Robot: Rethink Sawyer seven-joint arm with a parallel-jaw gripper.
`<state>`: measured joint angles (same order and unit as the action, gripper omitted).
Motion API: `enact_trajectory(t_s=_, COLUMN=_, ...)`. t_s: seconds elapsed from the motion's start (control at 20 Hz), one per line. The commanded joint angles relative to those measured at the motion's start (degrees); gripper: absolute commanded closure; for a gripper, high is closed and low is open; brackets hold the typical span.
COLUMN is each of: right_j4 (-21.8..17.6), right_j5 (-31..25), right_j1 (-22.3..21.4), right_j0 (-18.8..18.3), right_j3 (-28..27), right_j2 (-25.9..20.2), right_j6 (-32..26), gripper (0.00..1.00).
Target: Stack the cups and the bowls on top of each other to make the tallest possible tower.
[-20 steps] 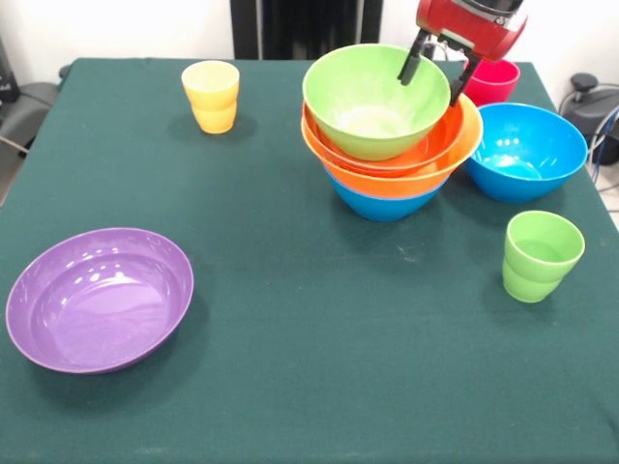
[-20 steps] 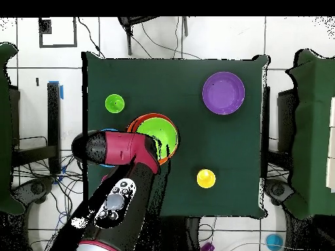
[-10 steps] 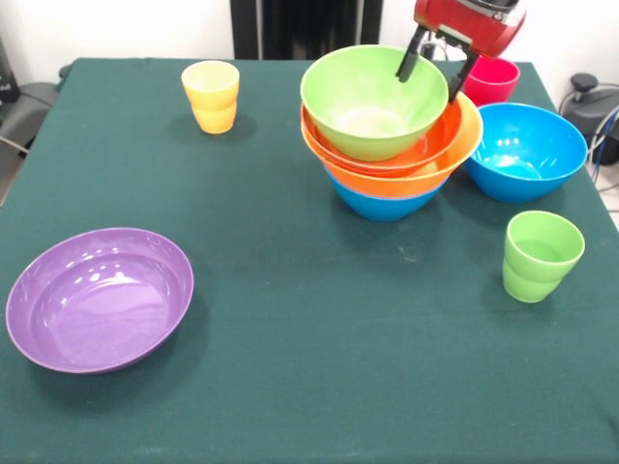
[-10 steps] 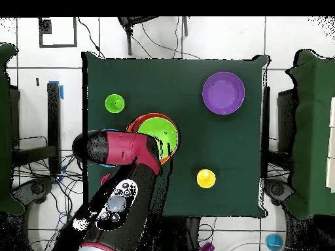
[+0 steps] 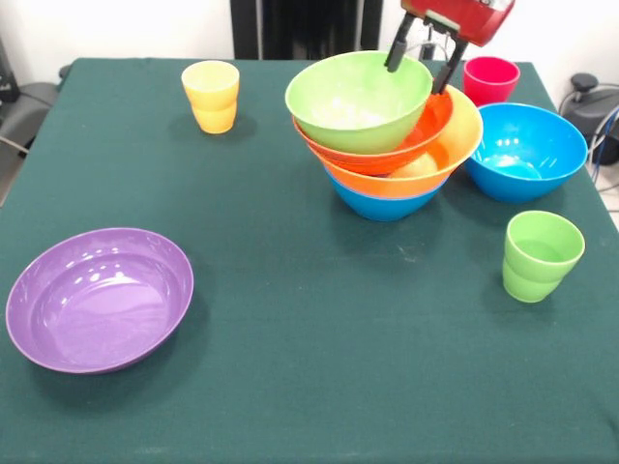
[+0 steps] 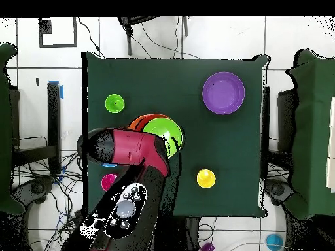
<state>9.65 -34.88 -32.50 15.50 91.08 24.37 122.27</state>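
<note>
Purple bowl (image 5: 99,298): wide, shallow, upright, alone at the near left of the table (image 5: 290,387)

Yellow cup (image 5: 211,95): upright, far left of centre, well apart from the rest

Tower (image 5: 387,135): right of centre; blue bowl (image 5: 382,205) lowest, yellow-orange bowl (image 5: 440,159) in it, orange-red bowl (image 5: 411,135) next, lime green bowl (image 5: 356,101) on top. The two upper bowls sit tilted and shifted left, their right rims raised

Gripper (image 5: 421,60): above the tower's far right rim, fingers spread apart, one on each side of the raised rims; whether they touch cannot be told

Red-pink cup (image 5: 490,79): upright, just behind the second blue bowl (image 5: 527,150), which stands beside the tower

Light green cup (image 5: 540,255): upright, near right
</note>
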Motion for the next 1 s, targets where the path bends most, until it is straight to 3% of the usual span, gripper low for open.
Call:
enact_trajectory(t_s=0.05, right_j4=-0.11, right_j5=-0.84, right_j1=-3.51, right_j0=-1.36, right_j3=2.72, right_j2=-4.85, right_j6=5.55, gripper=0.0)
enact_trajectory(t_s=1.0, right_j4=-2.16, right_j5=0.87, right_j1=-7.06, right_j0=-5.6, right_j3=6.39, right_j2=-6.99, right_j6=1.61, gripper=0.0)
